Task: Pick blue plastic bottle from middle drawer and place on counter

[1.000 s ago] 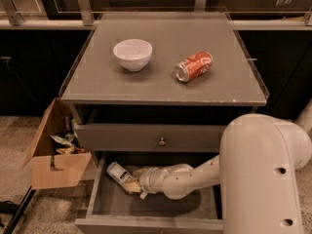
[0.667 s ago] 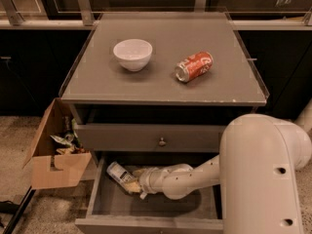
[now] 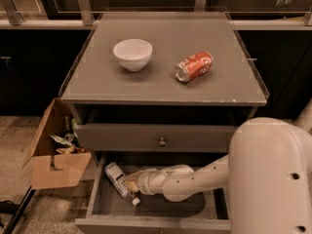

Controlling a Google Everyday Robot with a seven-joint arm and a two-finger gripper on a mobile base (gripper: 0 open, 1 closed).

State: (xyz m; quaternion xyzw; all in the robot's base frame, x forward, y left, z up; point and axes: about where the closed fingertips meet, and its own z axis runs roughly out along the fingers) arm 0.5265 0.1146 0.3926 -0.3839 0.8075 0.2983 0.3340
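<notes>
The blue plastic bottle lies on its side at the left of the open middle drawer, its white cap toward the front. My gripper reaches in from the right and sits right against the bottle's right side, low in the drawer. My white arm spans the drawer's middle and hides much of its floor. The counter is the grey cabinet top above.
A white bowl and a red soda can lying on its side are on the counter. A closed drawer front with a round knob sits above the open drawer. An open cardboard box of rubbish stands on the floor at left.
</notes>
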